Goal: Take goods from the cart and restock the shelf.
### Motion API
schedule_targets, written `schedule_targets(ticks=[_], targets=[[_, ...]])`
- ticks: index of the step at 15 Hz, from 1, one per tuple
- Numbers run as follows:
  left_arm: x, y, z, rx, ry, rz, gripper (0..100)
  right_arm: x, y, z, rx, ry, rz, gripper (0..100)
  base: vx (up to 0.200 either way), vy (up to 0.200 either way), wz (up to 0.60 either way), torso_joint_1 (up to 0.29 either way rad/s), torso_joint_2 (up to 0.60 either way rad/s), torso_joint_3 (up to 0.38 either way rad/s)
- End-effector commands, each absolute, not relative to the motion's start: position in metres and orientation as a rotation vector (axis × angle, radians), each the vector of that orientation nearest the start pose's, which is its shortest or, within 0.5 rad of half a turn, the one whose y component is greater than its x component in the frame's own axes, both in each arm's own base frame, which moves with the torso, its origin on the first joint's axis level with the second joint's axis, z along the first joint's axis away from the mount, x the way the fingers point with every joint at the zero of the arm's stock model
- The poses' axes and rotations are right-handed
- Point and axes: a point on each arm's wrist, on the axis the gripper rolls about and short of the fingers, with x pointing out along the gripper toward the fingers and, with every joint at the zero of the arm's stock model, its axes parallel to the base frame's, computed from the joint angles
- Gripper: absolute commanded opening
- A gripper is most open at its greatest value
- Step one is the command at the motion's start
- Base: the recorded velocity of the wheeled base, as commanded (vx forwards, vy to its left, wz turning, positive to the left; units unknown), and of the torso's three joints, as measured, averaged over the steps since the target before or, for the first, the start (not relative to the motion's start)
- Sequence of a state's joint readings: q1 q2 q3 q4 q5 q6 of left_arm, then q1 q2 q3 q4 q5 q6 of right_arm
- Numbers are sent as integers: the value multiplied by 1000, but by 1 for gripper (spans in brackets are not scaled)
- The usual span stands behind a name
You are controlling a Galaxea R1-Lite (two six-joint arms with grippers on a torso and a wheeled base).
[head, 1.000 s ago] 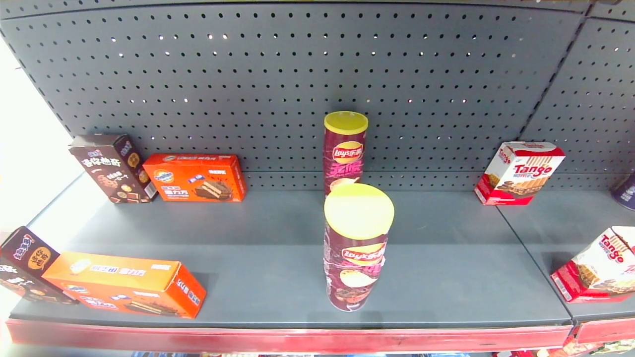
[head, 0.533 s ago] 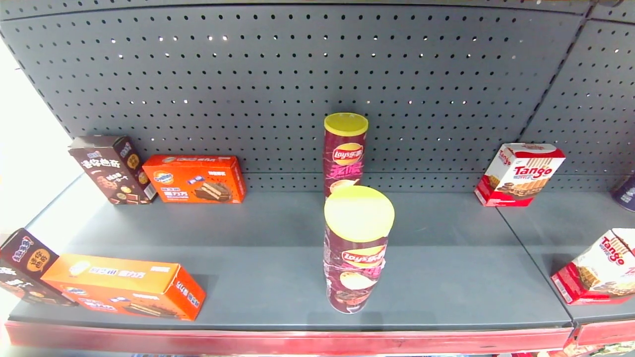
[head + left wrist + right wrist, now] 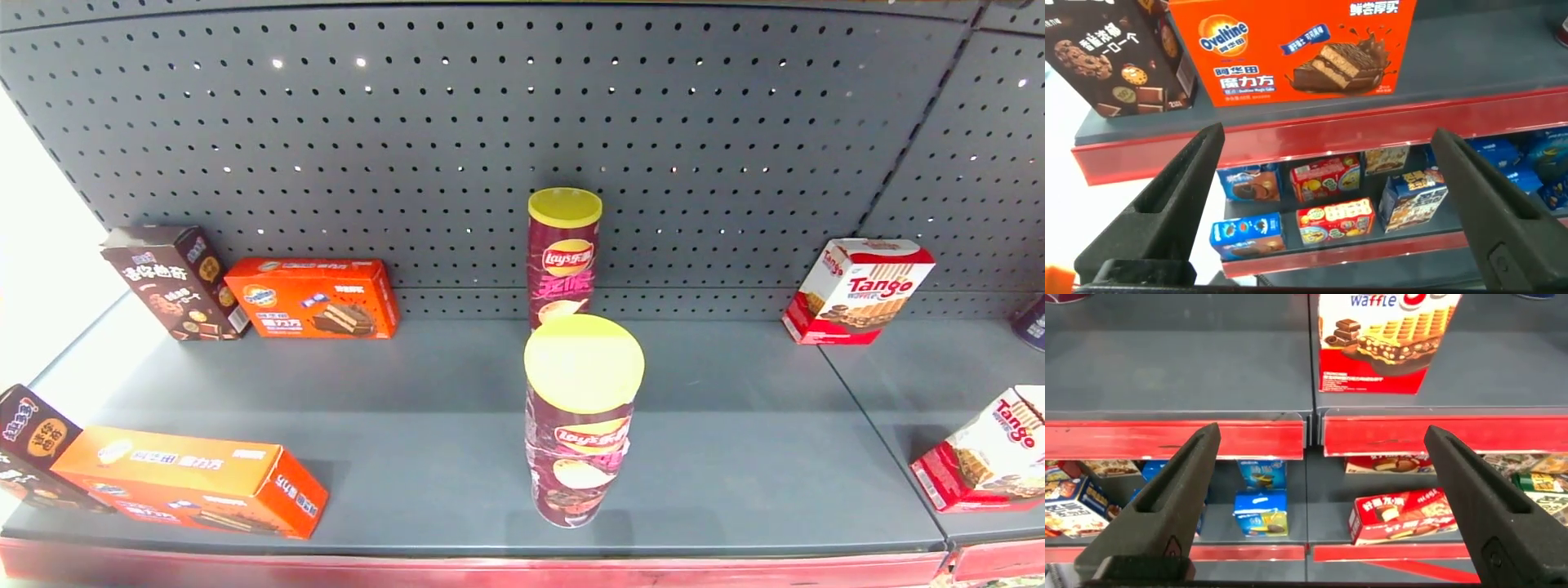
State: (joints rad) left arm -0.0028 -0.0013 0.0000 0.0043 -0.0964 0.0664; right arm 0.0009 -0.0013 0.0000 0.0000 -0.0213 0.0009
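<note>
Two maroon chip cans with yellow lids stand upright mid-shelf, one near the front [image 3: 580,425] and one against the pegboard [image 3: 563,257]. Orange wafer boxes lie at the front left [image 3: 192,482] and back left [image 3: 314,298], each beside a dark cookie box [image 3: 167,282]. Red-and-white waffle boxes sit at the back right [image 3: 861,290] and front right [image 3: 984,461]. My left gripper [image 3: 1327,131] is open and empty, below and in front of the shelf edge, facing an orange box [image 3: 1294,49]. My right gripper [image 3: 1323,431] is open and empty, facing a waffle box [image 3: 1388,339].
A red price rail [image 3: 490,567] runs along the grey shelf's front edge. Bare shelf lies between the cans and the boxes on both sides. Lower shelves hold several small boxes [image 3: 1327,220] [image 3: 1400,514]. A pegboard wall [image 3: 490,122] closes the back.
The whole head picture has shifted a little, so the camera moved. The goods on the shelf stand where they were.
</note>
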Motion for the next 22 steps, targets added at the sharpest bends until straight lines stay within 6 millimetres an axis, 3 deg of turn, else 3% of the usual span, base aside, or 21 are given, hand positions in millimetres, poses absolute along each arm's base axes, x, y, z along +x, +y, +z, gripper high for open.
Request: schedule_targets(ticks=[1, 22], targets=[[-23, -2, 75, 66, 1, -98, 100, -23, -1, 75, 2, 0, -20, 100, 0, 0, 0, 0, 0, 0], [-23, -2, 75, 63, 0, -92, 100, -23, 0, 75, -3, 2, -17, 100, -10, 0, 0, 0, 0, 0]])
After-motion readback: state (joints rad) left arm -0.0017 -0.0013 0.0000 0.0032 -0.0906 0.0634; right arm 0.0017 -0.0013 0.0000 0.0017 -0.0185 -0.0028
